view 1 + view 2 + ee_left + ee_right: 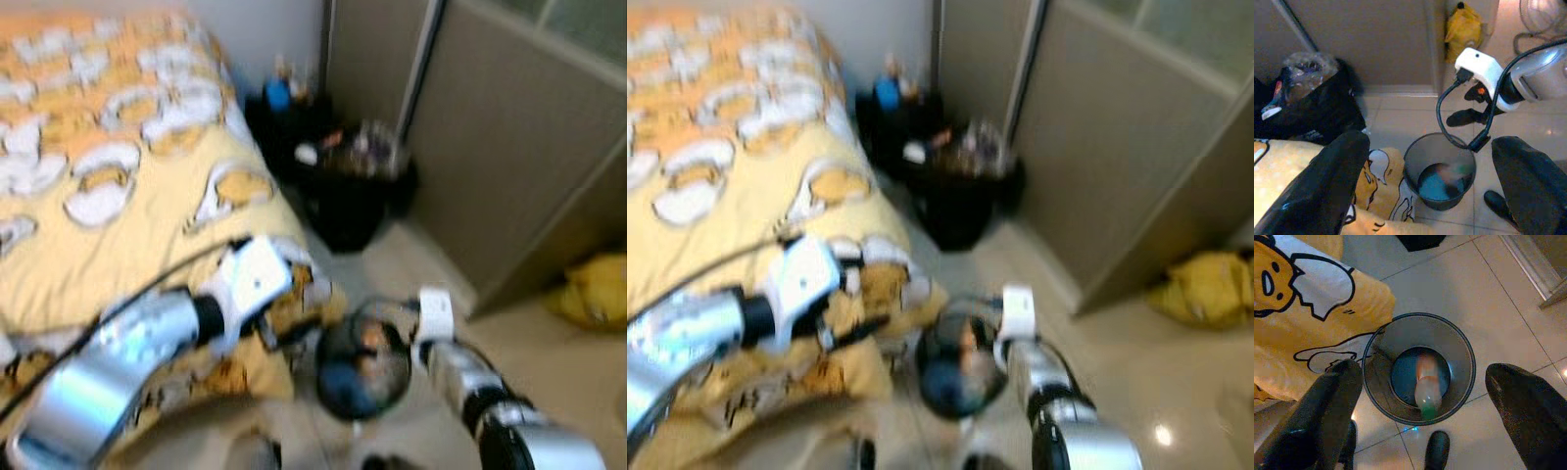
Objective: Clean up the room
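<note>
A round grey wire-mesh wastebasket (pixel 1419 364) stands on the pale tiled floor (pixel 1488 293), just beside the corner of the bed (pixel 118 196). The bed's yellow and orange cover, printed with white cartoon shapes outlined in black, hangs down next to the basket's rim. Inside the basket is a plastic bottle (pixel 1425 389), blurred: it has a pale, translucent body, an orange-tinted band at one end and a green part at the other. It is still falling towards the dark bottom, its green end close to the wall.

The right tool (pixel 1422 406) hangs directly above the basket, released, its two black fingers (pixel 1327 406) spread wide on either side of the rim and holding nothing. From the head views the right arm reaches forward with its white wrist block over the basket's edge.

The left tool (pixel 1425 186) is also released, its fingers wide apart and empty, held over the bed corner and looking across at the basket and the right arm's wrist.

Farther back, a black rubbish bag (pixel 348 191) stuffed with clear plastic and scraps sits against a grey-brown wardrobe wall (pixel 509 147). A yellow bag (pixel 598 289) lies on the floor past the wardrobe's corner.
</note>
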`<state>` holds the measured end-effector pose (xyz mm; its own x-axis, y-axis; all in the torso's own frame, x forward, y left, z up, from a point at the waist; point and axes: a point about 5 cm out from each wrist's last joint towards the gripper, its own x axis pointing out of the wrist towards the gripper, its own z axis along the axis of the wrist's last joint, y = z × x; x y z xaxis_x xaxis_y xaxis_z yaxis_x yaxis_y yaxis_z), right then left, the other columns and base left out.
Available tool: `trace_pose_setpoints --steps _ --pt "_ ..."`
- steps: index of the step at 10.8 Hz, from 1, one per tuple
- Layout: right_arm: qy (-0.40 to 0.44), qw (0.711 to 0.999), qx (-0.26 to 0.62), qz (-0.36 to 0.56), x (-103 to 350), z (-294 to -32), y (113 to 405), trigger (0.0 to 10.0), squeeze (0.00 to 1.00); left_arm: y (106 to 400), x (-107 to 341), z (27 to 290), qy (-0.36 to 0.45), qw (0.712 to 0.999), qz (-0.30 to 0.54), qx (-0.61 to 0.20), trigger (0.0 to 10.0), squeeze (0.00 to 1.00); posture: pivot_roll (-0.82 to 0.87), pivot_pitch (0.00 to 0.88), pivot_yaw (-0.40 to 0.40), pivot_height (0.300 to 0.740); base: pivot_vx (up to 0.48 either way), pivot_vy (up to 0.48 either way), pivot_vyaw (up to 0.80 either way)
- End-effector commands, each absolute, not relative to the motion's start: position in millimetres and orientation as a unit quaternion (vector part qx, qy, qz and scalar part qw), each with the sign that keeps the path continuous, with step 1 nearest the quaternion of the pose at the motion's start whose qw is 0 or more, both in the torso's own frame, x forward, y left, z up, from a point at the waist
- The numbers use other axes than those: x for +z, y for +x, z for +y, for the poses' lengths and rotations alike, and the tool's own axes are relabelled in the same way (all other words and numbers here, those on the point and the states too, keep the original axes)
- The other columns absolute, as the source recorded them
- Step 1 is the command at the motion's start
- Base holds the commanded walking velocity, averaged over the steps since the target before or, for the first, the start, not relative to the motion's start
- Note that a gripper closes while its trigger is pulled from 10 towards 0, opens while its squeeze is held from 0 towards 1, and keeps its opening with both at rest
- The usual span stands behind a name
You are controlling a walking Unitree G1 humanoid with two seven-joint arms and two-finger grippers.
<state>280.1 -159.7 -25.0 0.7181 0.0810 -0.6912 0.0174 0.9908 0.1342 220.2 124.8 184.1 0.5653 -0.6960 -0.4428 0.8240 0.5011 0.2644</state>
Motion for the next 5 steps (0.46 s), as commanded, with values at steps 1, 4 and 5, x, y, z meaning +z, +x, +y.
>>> trace_pose_setpoints --steps 1,4,5 --pt "0.052 0.932 0.019 0.359 -18 -163 287 10.0 1.00 222 183 122 0.226 0.859 0.141 -0.437 10.0 0.00 0.26 0.091 -0.026 0.740 0.000 0.000 0.00" --pt "0.049 0.987 0.035 0.149 29 -172 310 10.0 0.00 247 131 133 0.067 0.966 0.106 -0.228 10.0 0.00 0.18 0.000 -0.074 0.740 0.000 0.000 0.23" --pt "0.067 0.994 0.045 0.079 49 -171 302 10.0 0.00 253 110 148 0.030 0.983 0.114 -0.138 10.0 0.00 0.14 0.000 -0.093 0.740 0.000 0.000 0.60"
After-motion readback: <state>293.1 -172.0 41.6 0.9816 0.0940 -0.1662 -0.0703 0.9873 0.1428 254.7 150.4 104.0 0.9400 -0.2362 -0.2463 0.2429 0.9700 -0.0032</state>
